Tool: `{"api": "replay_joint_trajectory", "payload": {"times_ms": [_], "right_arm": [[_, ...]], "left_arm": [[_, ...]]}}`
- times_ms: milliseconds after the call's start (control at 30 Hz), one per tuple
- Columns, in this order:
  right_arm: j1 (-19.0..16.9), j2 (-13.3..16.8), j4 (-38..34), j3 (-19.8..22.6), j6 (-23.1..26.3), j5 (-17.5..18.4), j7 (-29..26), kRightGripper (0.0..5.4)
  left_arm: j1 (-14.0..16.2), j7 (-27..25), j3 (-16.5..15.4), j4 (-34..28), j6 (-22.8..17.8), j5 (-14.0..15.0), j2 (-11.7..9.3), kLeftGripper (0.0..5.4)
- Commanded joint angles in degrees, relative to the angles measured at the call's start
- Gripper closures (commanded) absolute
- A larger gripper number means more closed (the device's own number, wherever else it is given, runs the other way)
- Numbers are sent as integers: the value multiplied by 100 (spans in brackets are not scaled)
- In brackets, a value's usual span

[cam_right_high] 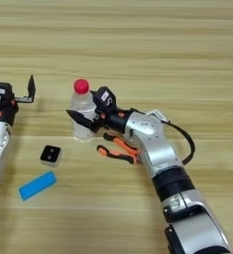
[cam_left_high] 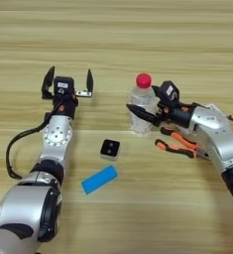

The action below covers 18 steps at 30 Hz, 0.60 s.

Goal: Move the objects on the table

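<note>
A clear plastic bottle with a red cap (cam_left_high: 143, 106) stands upright near the middle of the wide light-brown wooden surface (cam_left_high: 118, 34). Its cap is on, and whether it holds any liquid cannot be told.

The right pincer (cam_left_high: 146, 106) reaches in from the right and is at the bottle. One black finger (cam_left_high: 140, 113) lies across the front of the bottle's body, and the other sits behind, near the neck. The fingers are spread on either side of the bottle, but whether they press on it cannot be told.

Just right of the bottle, partly under the right forearm, lie needle-nose pliers with orange-and-black handles (cam_left_high: 177, 141), flat on the surface with the handles pointing toward the bottle's base.

The left pincer (cam_left_high: 68, 82) hangs over the surface well to the left of the bottle, its two black fingers wide apart and holding nothing.

Nearer the robot, between the two arms, a small white block with a black square face (cam_left_high: 110, 148) rests on the surface. Just beside it, lower and to the left, lies a flat blue rectangular piece (cam_left_high: 99, 179), turned at a slant. The two are apart and touch neither arm.
</note>
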<state>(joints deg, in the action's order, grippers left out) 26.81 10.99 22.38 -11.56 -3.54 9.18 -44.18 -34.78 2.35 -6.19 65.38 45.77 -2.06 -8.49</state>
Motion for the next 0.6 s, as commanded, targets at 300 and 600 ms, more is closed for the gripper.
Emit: {"api": "replay_joint_trajectory", "payload": {"times_ms": [300, 600], "right_arm": [[28, 21, -122, 29, -3, -8, -94, 209], [-241, 54, -1036, -17, 182, 186, -352, 212]], "left_arm": [[-114, 38, 29, 23, -5, -74, -18, 0], [-118, 32, 27, 42, -12, -72, -30, 0]]}}
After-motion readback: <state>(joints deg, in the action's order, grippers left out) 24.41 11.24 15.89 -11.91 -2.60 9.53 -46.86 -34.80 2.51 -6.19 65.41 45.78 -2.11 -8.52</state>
